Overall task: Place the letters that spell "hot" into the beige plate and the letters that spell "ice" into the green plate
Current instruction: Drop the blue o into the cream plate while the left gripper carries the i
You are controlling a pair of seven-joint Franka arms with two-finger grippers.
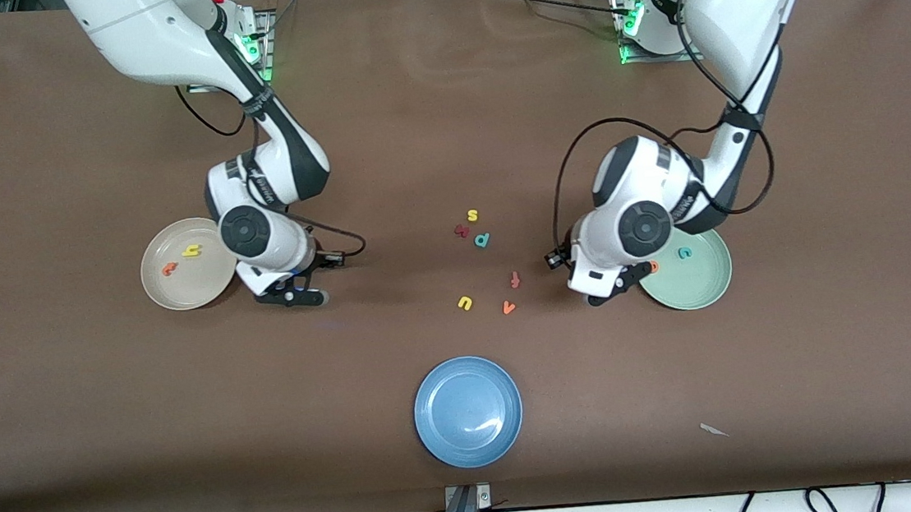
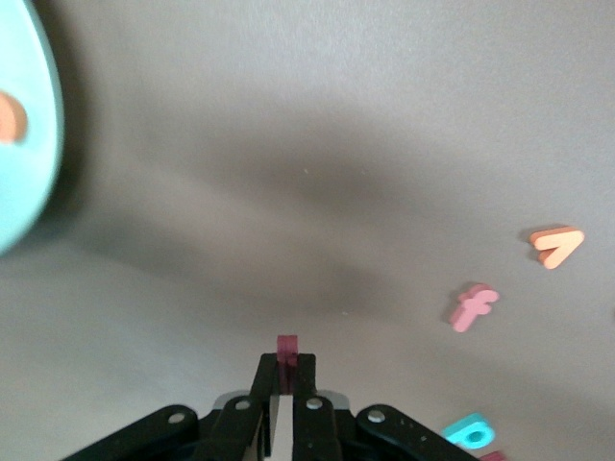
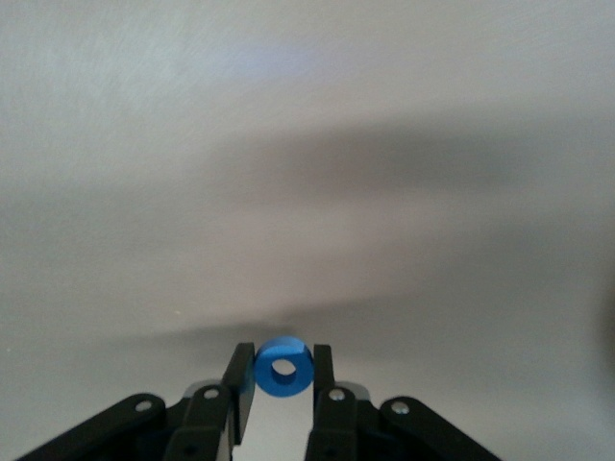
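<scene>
Brown bench (image 1: 440, 84) carries the beige plate (image 1: 178, 290), holding "h" (image 1: 191, 250) and "t" (image 1: 168, 269), and the green plate (image 1: 701, 284), holding "c" (image 1: 684, 252) and "e" (image 1: 654, 267). Right pincer (image 1: 298, 296), beside the beige plate, clasps the blue "o" (image 3: 282, 367); left pincer (image 1: 611, 290), beside the green plate, pinches the dark-red "i" (image 2: 287, 348). Only wrist views reveal both letters. Risk: the thinly held "i" slipping out short of the rim.

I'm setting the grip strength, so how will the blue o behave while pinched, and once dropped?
The blue o, pinched in the right hand, looks like thick foam: probably light and slightly squashy, so a gentle grip should do. Its ring shape might roll if it lands on edge; flat, it should stay put.
</scene>
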